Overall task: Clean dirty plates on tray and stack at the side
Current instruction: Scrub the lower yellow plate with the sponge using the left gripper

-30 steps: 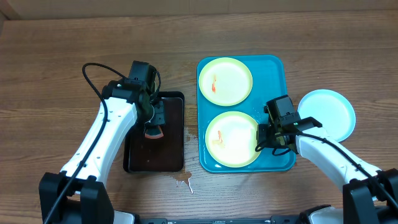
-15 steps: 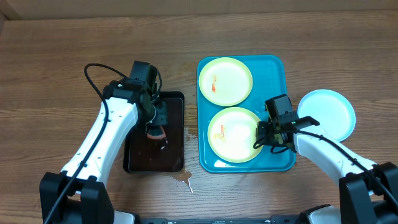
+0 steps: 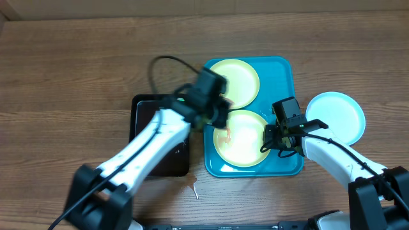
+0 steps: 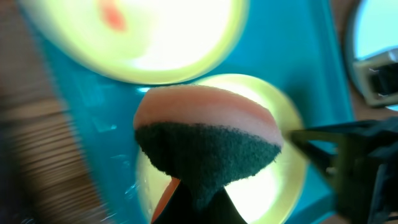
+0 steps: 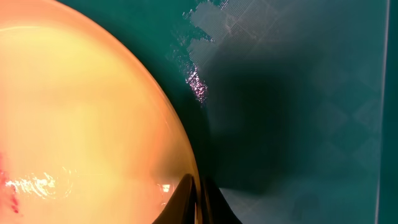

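Pale yellow-green, smeared orange-red, the far plate (image 3: 243, 75) and near plate (image 3: 246, 148) are being carried on the turquoise tray (image 3: 284, 70). The near plate's rim is being pinched by the jaws of the right gripper (image 3: 268, 142). A sponge (image 4: 208, 140) is being clamped above it by the jaws of the left gripper (image 3: 221, 121). A blue-white plate (image 3: 339, 115) is lying on the table (image 3: 77, 57) alongside.

The left arm (image 3: 150, 140) stretches diagonally across the desk, blurred, with its wrist (image 3: 206, 94) bent downward. The left jaws are clamped on a sponge (image 4: 205, 143) that bulges out ahead of them. The right arm (image 3: 332, 153) lies low with the elbow bent. The right jaws pinch the rim of a plate (image 5: 81, 124) between their tips.
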Controlling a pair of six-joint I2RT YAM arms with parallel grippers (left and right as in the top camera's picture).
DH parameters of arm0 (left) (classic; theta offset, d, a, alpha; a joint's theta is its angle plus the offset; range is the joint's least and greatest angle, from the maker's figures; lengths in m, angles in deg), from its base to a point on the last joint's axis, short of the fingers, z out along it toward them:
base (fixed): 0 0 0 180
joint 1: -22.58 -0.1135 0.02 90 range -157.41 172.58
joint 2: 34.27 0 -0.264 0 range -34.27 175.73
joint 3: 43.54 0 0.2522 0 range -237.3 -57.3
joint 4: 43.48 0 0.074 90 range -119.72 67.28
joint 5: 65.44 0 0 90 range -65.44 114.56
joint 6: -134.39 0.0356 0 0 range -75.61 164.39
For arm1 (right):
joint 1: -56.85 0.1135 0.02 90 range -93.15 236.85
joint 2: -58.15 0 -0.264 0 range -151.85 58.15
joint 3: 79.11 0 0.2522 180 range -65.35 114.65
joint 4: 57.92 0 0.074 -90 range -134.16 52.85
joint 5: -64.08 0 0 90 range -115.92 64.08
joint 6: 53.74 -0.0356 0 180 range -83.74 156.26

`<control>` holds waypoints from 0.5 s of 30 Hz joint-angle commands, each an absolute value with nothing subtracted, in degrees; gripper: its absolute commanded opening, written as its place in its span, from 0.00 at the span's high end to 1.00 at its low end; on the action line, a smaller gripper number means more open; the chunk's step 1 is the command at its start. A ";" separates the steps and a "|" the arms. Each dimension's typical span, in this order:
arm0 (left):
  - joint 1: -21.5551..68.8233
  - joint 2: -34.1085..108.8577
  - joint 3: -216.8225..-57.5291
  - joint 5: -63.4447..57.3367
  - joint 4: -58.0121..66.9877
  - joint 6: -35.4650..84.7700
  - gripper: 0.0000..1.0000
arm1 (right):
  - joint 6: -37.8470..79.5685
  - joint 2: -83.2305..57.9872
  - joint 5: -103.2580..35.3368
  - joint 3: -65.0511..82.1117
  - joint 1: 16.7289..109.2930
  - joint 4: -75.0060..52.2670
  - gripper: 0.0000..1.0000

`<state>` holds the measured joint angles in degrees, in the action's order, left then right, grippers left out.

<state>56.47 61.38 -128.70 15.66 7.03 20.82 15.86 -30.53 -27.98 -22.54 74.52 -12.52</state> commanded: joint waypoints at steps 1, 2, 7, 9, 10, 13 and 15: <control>60.52 69.27 -129.70 7.98 3.67 14.76 0.96 | 16.10 -32.41 -25.60 -22.91 74.47 -12.12 0.96; 60.95 71.05 -129.70 6.83 2.68 13.76 0.96 | 16.10 -32.41 -25.75 -22.91 74.47 -12.12 0.96; 61.24 76.71 -129.74 4.03 -0.44 11.00 0.96 | 16.10 -32.41 -26.89 -22.91 74.47 -11.95 0.96; 61.15 78.00 -129.74 5.16 0.43 10.89 0.96 | 16.10 -32.41 -27.06 -22.91 74.47 -11.97 0.96; 61.13 78.32 -129.77 6.89 1.59 10.39 0.96 | 16.07 -32.41 -27.06 -22.91 74.47 -11.97 0.96; 61.02 78.35 -130.27 13.25 5.57 6.59 0.96 | 16.10 -32.41 -27.06 -22.91 74.47 -11.97 0.96; 60.95 78.35 -131.30 15.98 7.67 6.43 0.96 | 16.10 -32.41 -27.06 -22.91 74.47 -11.97 0.96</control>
